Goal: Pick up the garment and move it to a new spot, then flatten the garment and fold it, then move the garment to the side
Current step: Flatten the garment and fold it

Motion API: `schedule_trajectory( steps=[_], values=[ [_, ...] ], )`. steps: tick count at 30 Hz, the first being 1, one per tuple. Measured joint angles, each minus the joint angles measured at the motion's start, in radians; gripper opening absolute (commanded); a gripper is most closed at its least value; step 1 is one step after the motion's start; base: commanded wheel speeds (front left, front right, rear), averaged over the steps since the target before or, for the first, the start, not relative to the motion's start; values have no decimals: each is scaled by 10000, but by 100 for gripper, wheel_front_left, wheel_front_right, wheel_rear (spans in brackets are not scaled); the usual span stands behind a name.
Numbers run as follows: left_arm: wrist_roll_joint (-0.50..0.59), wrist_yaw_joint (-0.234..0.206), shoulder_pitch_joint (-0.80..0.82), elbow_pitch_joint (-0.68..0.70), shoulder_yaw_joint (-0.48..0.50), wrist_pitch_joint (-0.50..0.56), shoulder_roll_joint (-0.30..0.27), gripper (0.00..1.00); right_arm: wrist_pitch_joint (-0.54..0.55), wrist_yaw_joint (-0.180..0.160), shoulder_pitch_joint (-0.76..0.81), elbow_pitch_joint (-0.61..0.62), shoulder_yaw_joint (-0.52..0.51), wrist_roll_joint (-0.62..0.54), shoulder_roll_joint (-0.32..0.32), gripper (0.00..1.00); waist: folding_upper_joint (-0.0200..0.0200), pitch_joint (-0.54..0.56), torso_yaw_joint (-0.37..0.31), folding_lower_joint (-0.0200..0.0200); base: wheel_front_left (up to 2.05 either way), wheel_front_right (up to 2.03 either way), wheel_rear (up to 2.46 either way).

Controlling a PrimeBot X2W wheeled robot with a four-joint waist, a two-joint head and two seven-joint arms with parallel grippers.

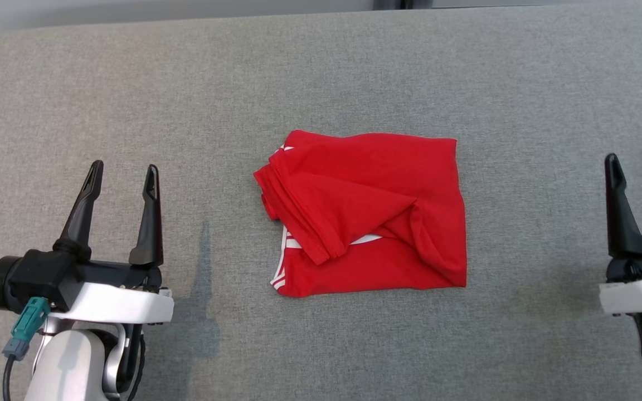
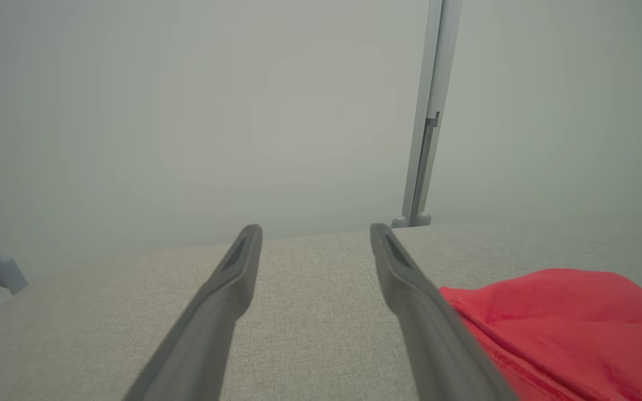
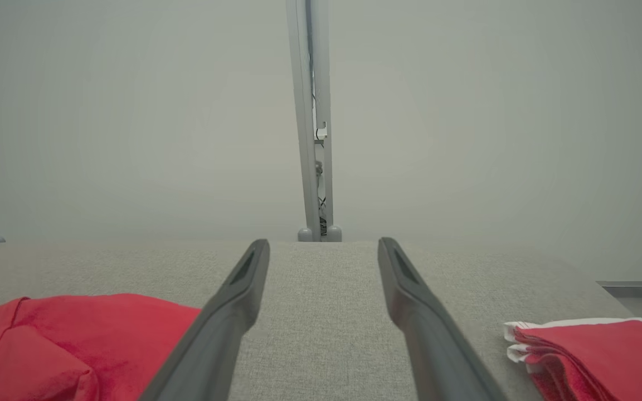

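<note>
One red garment (image 1: 365, 211) is lying in the middle of the head view on the one desk (image 1: 321, 67), whose top is showing a coarse grey woven cloth. The garment is sitting as a rough, loosely folded rectangle of soft knit. A stitched hem flap is crossing its left half, wrinkles are bunching at its lower right, and thin white stripes are peeking out along its left edge and lower left corner. Two grippers are showing: the left gripper (image 1: 125, 166) is hanging at the lower left of that view and the right gripper (image 1: 637, 155) at the right edge, both well apart from the garment. Each is carrying two long, dark, tapering fingers (image 1: 82, 206), and both pairs are standing spread wide, pinching nothing. At the lower right of the right wrist view, one stack (image 3: 588, 345) of flat folded red and white cloth is resting on the desk. One pale grey post (image 3: 312, 122) is rising behind the desk's far edge.
</note>
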State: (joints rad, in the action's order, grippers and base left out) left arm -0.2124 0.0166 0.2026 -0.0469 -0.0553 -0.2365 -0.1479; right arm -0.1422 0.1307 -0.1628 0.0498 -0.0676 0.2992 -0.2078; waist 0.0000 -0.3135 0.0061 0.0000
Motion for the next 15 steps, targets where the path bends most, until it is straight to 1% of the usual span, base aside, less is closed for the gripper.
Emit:
schedule_trajectory(
  steps=[1, 2, 5, 9, 15],
  values=[
    [-8, 0, 3, 8, -19, 2, -2, 100, 13, 0, -120, -19, 163, 15, -96, 19, 0, -25, 23, 0, 0, 0, 0],
    [-10, 0, 11, 15, -59, 4, 2, 100, 111, 0, -273, -73, 374, 42, -226, 0, 0, -50, 52, 0, 0, 0, 0],
    [-12, 6, 113, 35, -163, 31, 23, 100, 247, 0, -798, -389, 1198, 107, -606, 0, 0, -171, 176, 0, 0, 0, 0],
    [-13, 44, 301, 36, -295, -6, 90, 100, 251, 0, -1721, -1049, 2794, 272, -984, 0, 0, -395, 393, 0, 0, 0, 0],
    [-61, 100, 634, -104, -558, -82, 286, 100, -190, 2, -3227, -2458, 5225, 652, -1327, 0, 0, -733, 827, 0, 0, 0, 0]
  ],
)
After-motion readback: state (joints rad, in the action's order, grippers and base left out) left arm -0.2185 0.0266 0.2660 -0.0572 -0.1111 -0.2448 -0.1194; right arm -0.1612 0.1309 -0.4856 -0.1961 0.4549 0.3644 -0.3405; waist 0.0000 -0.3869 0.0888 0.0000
